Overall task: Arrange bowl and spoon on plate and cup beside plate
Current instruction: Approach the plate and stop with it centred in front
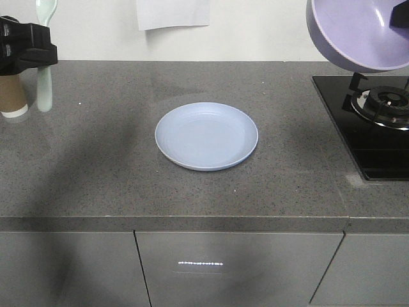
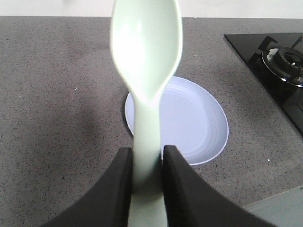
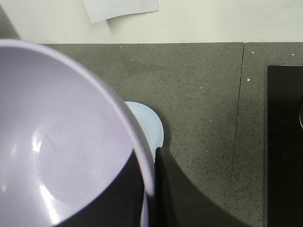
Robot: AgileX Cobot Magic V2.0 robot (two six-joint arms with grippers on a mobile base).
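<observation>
1. One plate (image 1: 206, 136) lies flat midway along the counter (image 1: 96, 160).
2. One bowl (image 1: 358, 32) hangs tilted near the stove (image 1: 377, 121), our right gripper (image 3: 150, 175) pinching its rim.
3. One cup (image 1: 13, 96) stands far left.
4. One spoon (image 1: 43, 83) rises upright beside it, handle clamped in our left gripper (image 2: 147, 153).

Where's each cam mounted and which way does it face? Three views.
Front: before the counter, high, facing the wall; sees plate, cup, stove; left gripper with spoon and right gripper with bowl at the top corners.
Left wrist: behind the left gripper, facing forward and down across the counter at the plate; its fingers clamp the spoon.
Right wrist: behind the right gripper, facing forward and down across the counter; its fingers pinch the bowl's rim.
Shared: all three show the plate.
</observation>
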